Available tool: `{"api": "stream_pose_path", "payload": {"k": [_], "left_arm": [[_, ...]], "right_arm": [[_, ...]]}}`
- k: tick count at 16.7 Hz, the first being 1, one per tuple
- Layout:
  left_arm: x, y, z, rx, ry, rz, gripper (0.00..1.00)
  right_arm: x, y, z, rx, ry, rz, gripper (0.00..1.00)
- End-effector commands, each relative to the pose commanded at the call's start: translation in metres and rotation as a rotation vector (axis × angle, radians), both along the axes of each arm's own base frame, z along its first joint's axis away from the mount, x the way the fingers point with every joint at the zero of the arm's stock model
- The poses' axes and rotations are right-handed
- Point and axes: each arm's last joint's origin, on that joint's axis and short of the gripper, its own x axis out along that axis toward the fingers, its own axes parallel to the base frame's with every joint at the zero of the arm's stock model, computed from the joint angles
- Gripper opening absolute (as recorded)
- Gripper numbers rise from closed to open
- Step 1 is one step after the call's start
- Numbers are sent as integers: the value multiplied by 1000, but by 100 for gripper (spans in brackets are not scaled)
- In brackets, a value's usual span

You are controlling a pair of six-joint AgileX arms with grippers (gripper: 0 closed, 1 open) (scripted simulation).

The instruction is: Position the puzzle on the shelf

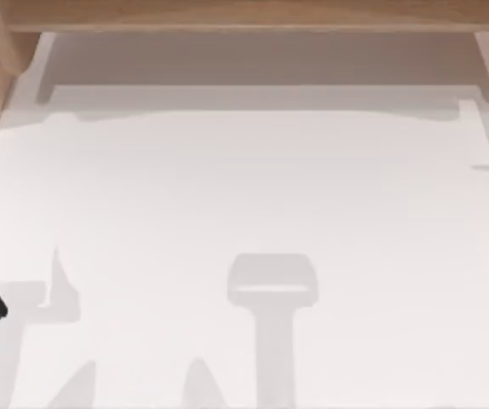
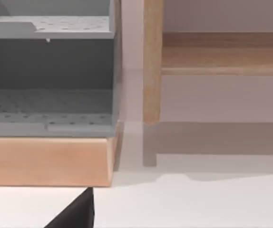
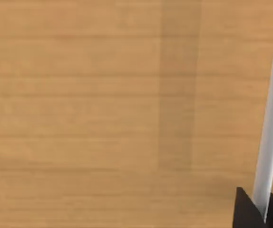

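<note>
We find the shelf point(image 1: 244, 15) along the desk point(image 1: 253, 187) far edge, cannot locate the puzzle, cannot tell either end effector's state, and judge placement unconfirmed.

White table point(image 1: 253, 187); wooden shelf point(image 1: 253, 15) stands along its far edge.

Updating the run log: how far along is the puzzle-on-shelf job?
Done: cannot confirm, since the puzzle's place cannot be told. In hand: the right tool is close over a wooden board, likely the shelf. The left tool sits well short of the shelf's post. Left: probably verify placement, then retract.
</note>
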Motion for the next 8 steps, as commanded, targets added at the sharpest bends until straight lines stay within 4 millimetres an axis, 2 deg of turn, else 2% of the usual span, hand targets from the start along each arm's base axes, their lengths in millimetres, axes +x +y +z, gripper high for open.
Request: {"api": "stream_pose_path", "payload": {"k": [2,6,8], "left_arm": [[0,0,0,0,0,0,100],[0,0,0,0,0,0,100],[0,0,0,0,0,0,100]], "right_arm": [[-8,-1,3,-9,-13,0,0],[-7,0,3,-9,-14,4,0],[-18,-2,3,-11,-17,2,0]]}}
